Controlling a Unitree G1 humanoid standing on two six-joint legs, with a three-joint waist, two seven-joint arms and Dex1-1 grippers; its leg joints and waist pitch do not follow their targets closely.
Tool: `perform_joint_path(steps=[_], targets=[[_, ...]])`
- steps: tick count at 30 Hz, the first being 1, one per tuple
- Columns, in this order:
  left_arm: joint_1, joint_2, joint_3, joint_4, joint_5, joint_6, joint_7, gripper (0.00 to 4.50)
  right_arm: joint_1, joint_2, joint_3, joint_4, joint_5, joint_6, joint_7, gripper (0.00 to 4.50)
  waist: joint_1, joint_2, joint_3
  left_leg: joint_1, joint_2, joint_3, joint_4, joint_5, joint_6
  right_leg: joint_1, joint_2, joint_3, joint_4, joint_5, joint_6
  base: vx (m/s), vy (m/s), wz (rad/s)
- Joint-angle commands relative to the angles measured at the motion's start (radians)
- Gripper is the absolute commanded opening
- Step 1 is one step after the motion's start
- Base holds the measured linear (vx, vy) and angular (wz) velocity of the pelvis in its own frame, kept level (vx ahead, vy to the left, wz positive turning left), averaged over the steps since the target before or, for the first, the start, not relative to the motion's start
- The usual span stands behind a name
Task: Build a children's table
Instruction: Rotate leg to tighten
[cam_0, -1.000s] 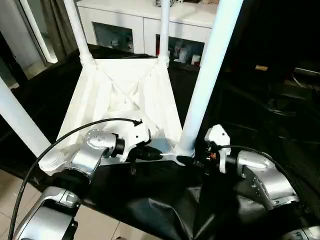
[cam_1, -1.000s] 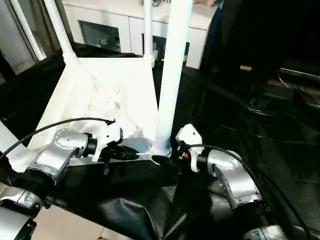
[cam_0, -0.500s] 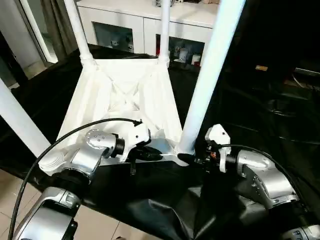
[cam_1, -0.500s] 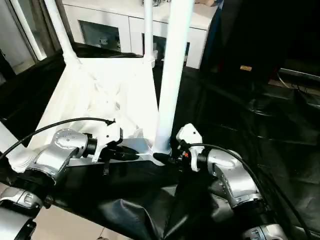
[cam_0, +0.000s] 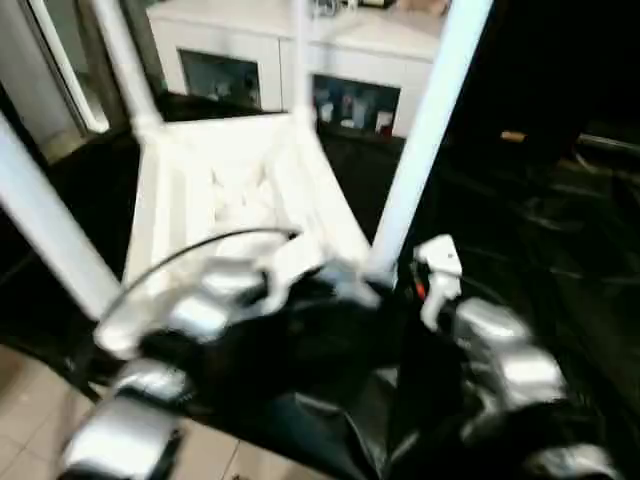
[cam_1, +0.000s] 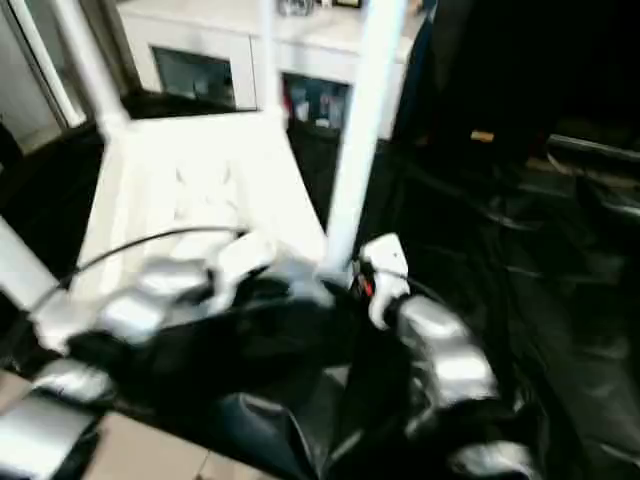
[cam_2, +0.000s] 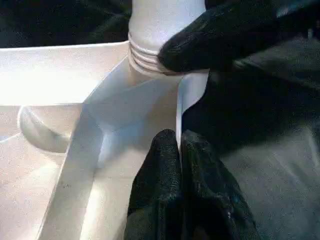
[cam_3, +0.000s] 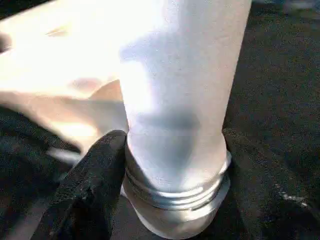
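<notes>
Legs first: in the head views we see the white plastic square tabletop (cam_0: 235, 180) lying underside up on the black-draped counter (cam_0: 560, 260), with long white cylindrical legs standing in its corner sockets. The nearest right leg (cam_0: 425, 140) looks like the last one, so we judge the step in hand to be seating it. In the left wrist view our left gripper (cam_2: 180, 150) has its fingers clenched together on the tabletop's edge rib, steadying it; one black finger of the right gripper (cam_2: 210, 47) rests against the leg's threaded collar. In the right wrist view both right fingers touch the threaded base (cam_3: 175, 192), one on each side; whether they truly clasp it we cannot tell. Threads are exposed, so next comes a firm grasp and further turning
</notes>
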Motion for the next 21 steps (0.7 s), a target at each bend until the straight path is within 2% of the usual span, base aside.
perform_joint_path(steps=[1,2,3,7,9,10,12,13,15,16,19,21], targets=[[-0.016,-0.036,0.046,0.048,-0.004,0.035,0.150,0.00,0.004,0.035,-0.024,0.053,-0.023,0.020,-0.132,2.70,-0.005,-0.006,-0.056,0.015,0.046,-0.025,-0.073,-0.284,-0.012,0.034,-0.063,0.036,-0.076,-0.323,-0.189,0.000,0.000,0.00],[-0.027,-0.055,0.045,0.062,0.001,0.036,0.181,0.00,-0.003,0.056,-0.028,0.065,-0.036,0.020,-0.181,2.70,-0.004,-0.002,-0.057,0.017,0.045,-0.025,-0.072,-0.280,-0.009,0.033,-0.061,0.036,-0.076,-0.304,-0.192,0.000,0.000,0.00],[-0.038,-0.074,0.039,0.080,0.010,0.033,0.204,0.00,-0.013,0.080,-0.025,0.081,-0.051,0.011,-0.218,2.70,-0.005,-0.003,-0.058,0.016,0.044,-0.025,-0.071,-0.277,-0.006,0.034,-0.061,0.035,-0.075,-0.294,-0.194,0.000,0.000,0.00],[-0.040,-0.083,0.020,0.091,0.025,0.007,0.181,0.00,-0.026,0.102,0.021,0.095,-0.090,-0.021,-0.201,2.70,-0.004,0.001,-0.061,0.011,0.041,-0.023,-0.067,-0.244,0.027,0.041,-0.061,0.035,-0.072,-0.227,-0.205,0.000,0.000,0.00],[-0.034,-0.072,0.017,0.085,0.023,-0.009,0.151,0.00,-0.027,0.102,0.014,0.085,-0.070,-0.039,-0.170,3.26,-0.004,0.000,-0.060,0.010,0.041,-0.023,-0.067,-0.245,0.036,0.043,-0.062,0.034,-0.073,-0.232,-0.205,0.000,0.000,0.00],[-0.027,-0.062,0.015,0.076,0.020,-0.022,0.130,0.00,-0.026,0.094,0.010,0.071,-0.052,-0.051,-0.133,3.26,-0.003,-0.002,-0.059,0.010,0.042,-0.023,-0.068,-0.253,0.040,0.043,-0.063,0.034,-0.075,-0.253,-0.201,0.000,0.000,0.00],[-0.022,-0.054,0.015,0.070,0.015,-0.036,0.110,0.00,-0.026,0.084,0.009,0.060,-0.044,-0.061,-0.108,3.49,-0.004,0.000,-0.059,0.009,0.044,-0.024,-0.068,-0.257,0.044,0.044,-0.063,0.034,-0.075,-0.260,-0.200,0.000,0.000,0.00],[-0.015,-0.043,0.013,0.061,0.009,-0.044,0.084,0.00,-0.028,0.064,0.012,0.048,-0.044,-0.065,-0.084,3.49,-0.005,-0.004,-0.059,0.007,0.044,-0.025,-0.070,-0.256,0.045,0.045,-0.063,0.032,-0.074,-0.262,-0.200,0.000,0.000,0.00],[0.002,-0.017,0.012,0.039,-0.004,-0.067,0.032,0.00,-0.030,0.012,0.023,0.020,-0.034,-0.047,0.001,3.82,-0.007,-0.002,-0.058,0.007,0.044,-0.026,-0.070,-0.259,0.048,0.045,-0.063,0.031,-0.075,-0.270,-0.201,0.000,0.000,0.00],[0.002,-0.017,0.012,0.039,-0.004,-0.067,0.032,0.00,-0.030,0.012,0.023,0.020,-0.034,-0.047,0.001,3.82,-0.007,-0.004,-0.058,0.008,0.044,-0.025,-0.069,-0.263,0.051,0.047,-0.063,0.032,-0.075,-0.280,-0.201,0.000,0.000,0.00],[0.039,0.023,0.021,-0.003,-0.049,-0.112,-0.100,0.00,-0.004,-0.112,0.059,-0.063,-0.007,-0.032,0.227,3.82,-0.005,-0.004,-0.057,0.009,0.047,-0.024,-0.068,-0.267,0.063,0.045,-0.063,0.033,-0.077,-0.288,-0.199,0.000,0.000,0.00],[0.053,0.041,0.019,-0.021,-0.068,-0.124,-0.164,0.00,0.011,-0.156,0.065,-0.103,0.016,-0.021,0.310,3.82,-0.002,-0.004,-0.056,0.007,0.048,-0.024,-0.068,-0.252,0.071,0.046,-0.064,0.034,-0.073,-0.268,-0.205,0.000,0.000,0.00]])
